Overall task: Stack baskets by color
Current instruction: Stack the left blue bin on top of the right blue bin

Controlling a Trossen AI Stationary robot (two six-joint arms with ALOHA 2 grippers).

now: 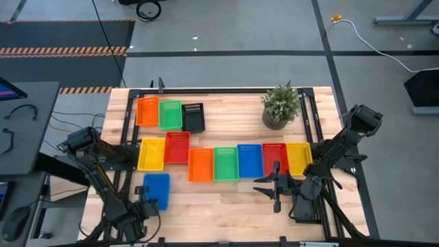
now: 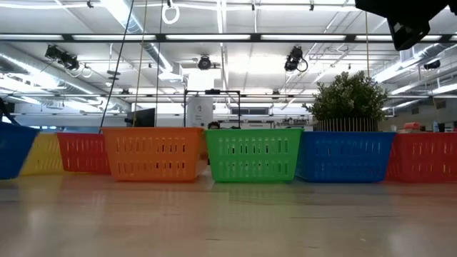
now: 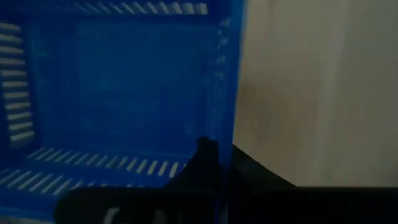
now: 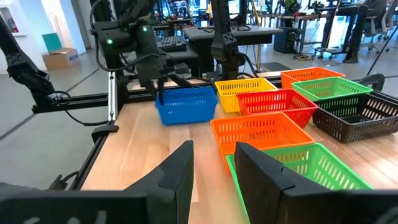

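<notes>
High view counts two of each basket colour.

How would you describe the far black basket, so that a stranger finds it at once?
Start at the potted plant on the table's far side. Along that same far edge stands a short row of three baskets; the black basket is the one nearest the plant, next to a green basket. Another black basket is under the right arm.

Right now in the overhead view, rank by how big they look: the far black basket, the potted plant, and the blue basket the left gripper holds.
1. Potted plant: largest.
2. Blue basket: next, and the left gripper covers the basket's near edge.
3. Black basket: smallest, noticeably narrower.
</notes>
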